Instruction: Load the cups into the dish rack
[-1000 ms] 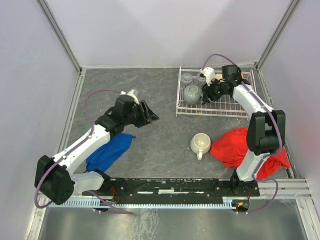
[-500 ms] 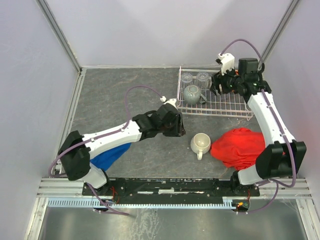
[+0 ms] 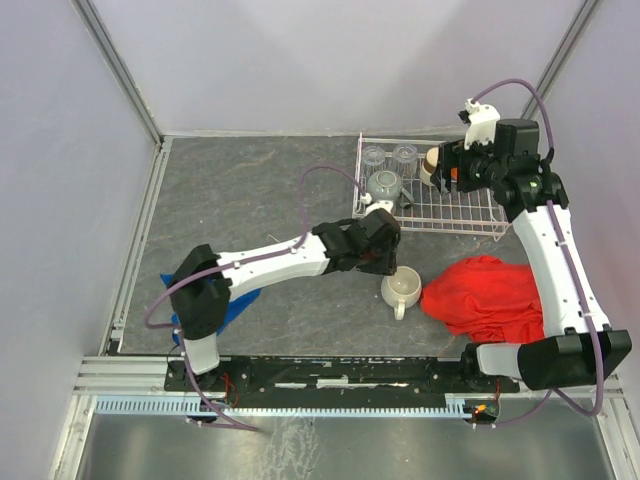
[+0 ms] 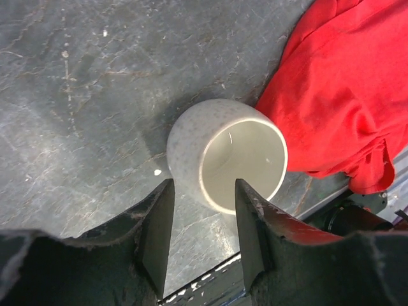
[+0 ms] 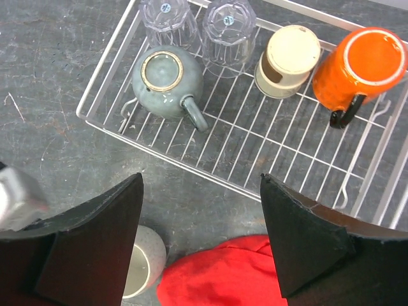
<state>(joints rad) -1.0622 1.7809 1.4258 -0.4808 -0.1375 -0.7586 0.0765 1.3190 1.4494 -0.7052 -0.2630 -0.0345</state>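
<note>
The grey table (image 3: 260,200) carries the white wire rack (image 3: 430,228) at its far right. A red cloth (image 3: 485,295) lies crumpled on the table in front of the rack, well apart from a blue cloth (image 3: 240,300) that is mostly hidden under the left arm.

The left gripper (image 4: 203,191) reaches across to the middle of the table and hangs over the cream mug (image 4: 226,153). Its fingers (image 4: 159,223) are about half spread and hold nothing; the wrist view shows their tips over the mug's near rim, not gripping it. The right gripper (image 5: 201,185) hovers above the rack's near edge with its fingers (image 5: 95,236) spread wide and nothing between them.

The cream mug stands mouth up on the table outside the rack, just beside the red cloth. Five cups sit in the rack, all base up. The grey-green mug (image 5: 162,80) is at the left. The orange mug (image 5: 360,67), which has a dark handle, is at the right. The tan cup (image 5: 287,60) is just left of the orange mug. Two clear tumblers (image 5: 228,25) stand side by side behind the grey-green mug.
</note>
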